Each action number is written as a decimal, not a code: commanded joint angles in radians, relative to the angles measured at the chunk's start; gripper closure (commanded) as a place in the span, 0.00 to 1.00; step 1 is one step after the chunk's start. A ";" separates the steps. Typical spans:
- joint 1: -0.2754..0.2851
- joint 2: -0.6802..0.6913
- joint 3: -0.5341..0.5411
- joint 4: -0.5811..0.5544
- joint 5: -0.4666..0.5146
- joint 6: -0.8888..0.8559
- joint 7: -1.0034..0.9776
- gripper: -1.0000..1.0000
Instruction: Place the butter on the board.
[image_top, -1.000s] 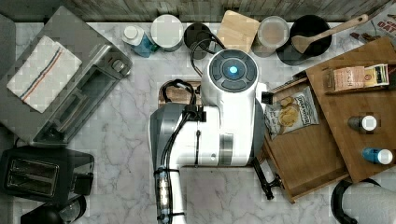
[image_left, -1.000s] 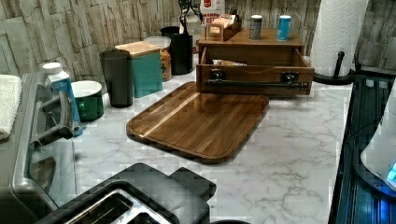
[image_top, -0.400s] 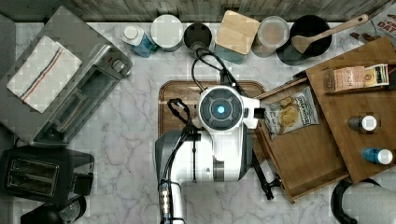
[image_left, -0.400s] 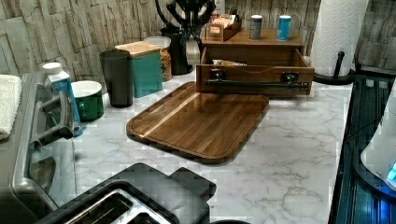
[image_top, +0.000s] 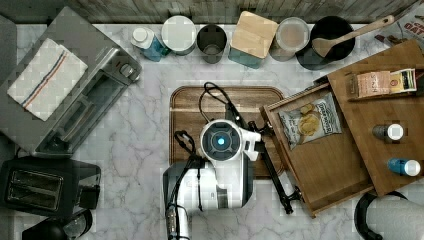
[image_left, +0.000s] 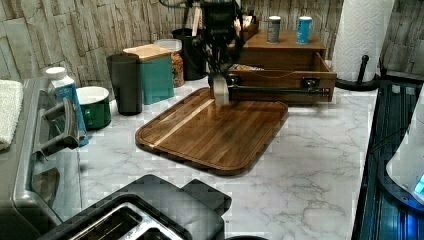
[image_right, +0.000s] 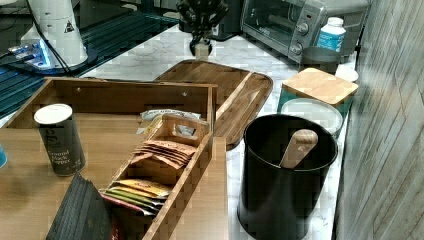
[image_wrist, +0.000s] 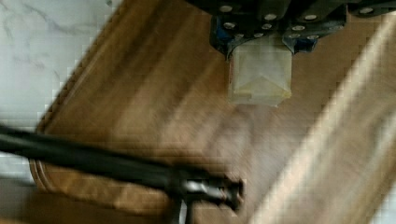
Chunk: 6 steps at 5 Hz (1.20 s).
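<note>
Gripping butter (image_wrist: 259, 77) w/ end effector (image_wrist: 259, 44)

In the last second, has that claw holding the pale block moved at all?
Yes. In the left view the gripper with the butter has come down from beside the black utensil pot to well above the board.

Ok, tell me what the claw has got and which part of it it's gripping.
The claw is shut on the butter, a pale wrapped block, pinched at its upper end; the rest hangs down over the board.
</note>
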 joint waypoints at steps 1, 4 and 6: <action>0.058 -0.017 0.059 -0.110 0.083 0.272 0.094 1.00; 0.090 0.030 0.088 -0.121 0.084 0.353 0.221 1.00; 0.105 0.067 0.083 -0.149 0.070 0.435 0.242 0.00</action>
